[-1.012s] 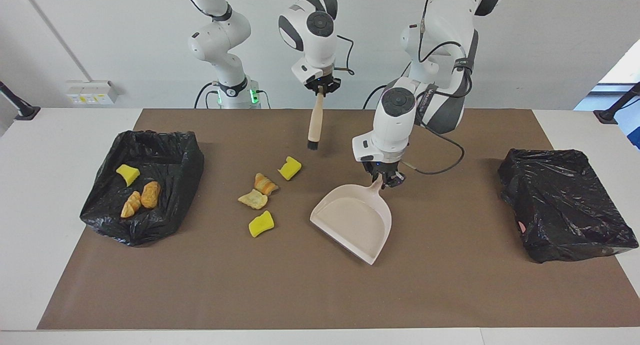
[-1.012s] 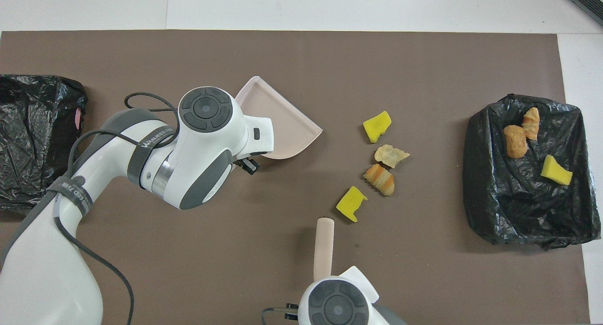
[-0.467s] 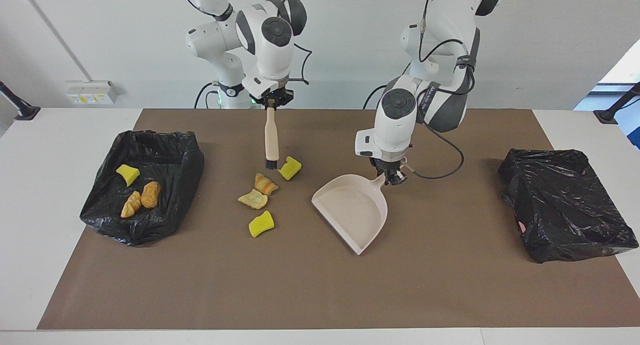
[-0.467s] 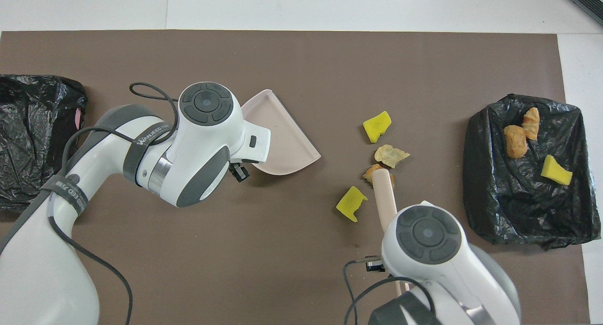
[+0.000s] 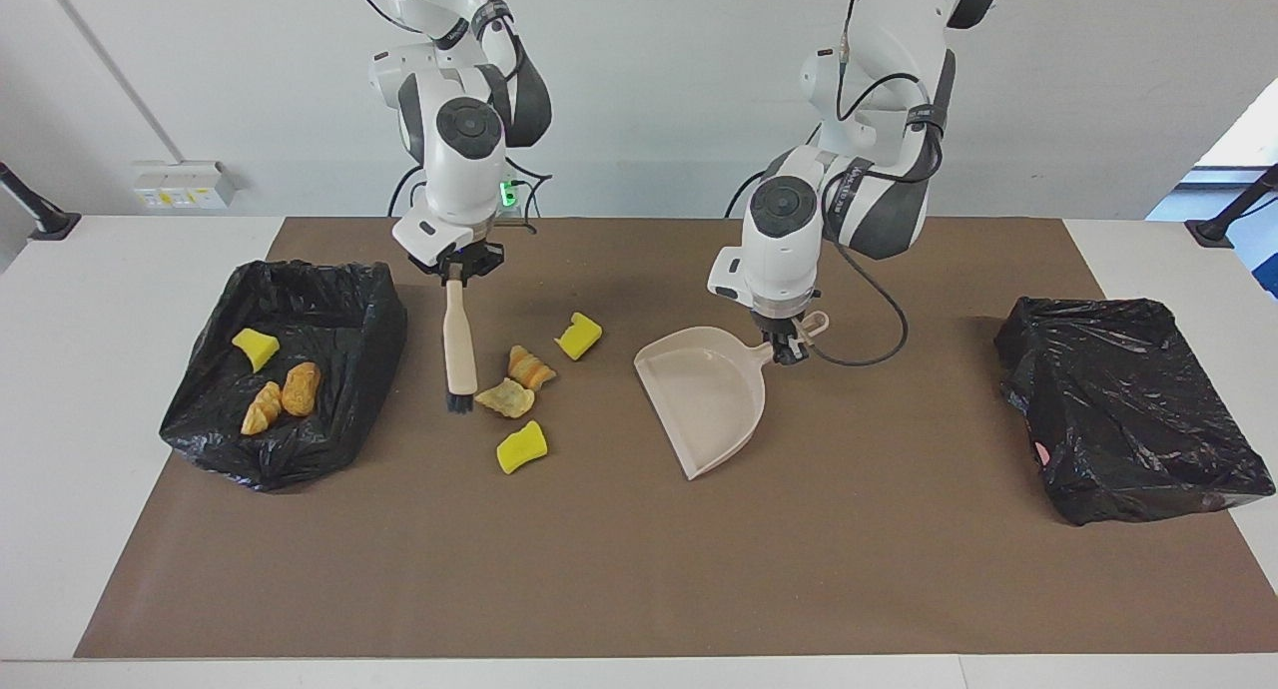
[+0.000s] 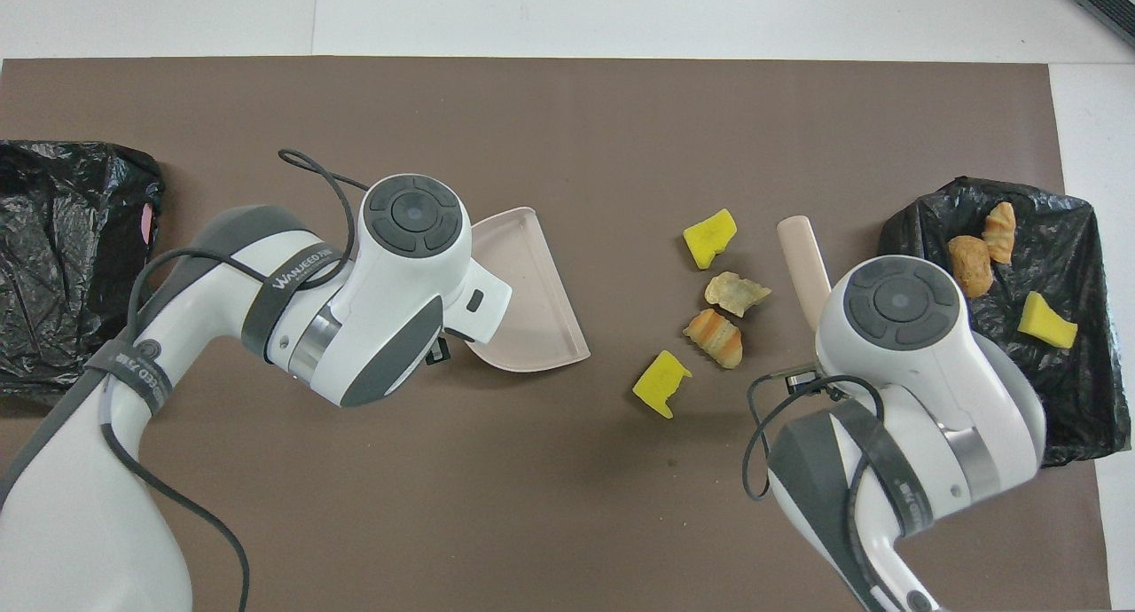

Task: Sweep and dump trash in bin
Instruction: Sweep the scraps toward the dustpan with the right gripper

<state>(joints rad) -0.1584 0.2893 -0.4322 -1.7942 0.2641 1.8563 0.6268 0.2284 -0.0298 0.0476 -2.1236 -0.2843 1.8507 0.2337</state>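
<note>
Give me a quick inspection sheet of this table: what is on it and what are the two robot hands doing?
Surface: brown mat over a white table.
Job's things: four scraps loose on the mat; three more in the open black bin at the right arm's end.
Tools: brush hanging bristles-down beside the loose scraps; dustpan tilted, its mouth toward them.
Clutter: a second black bag at the left arm's end.
Hands: right hand shut on the brush handle; left hand shut on the dustpan handle.
Cables: black cable looping from the left arm.
Surroundings: white wall, socket box.
</note>
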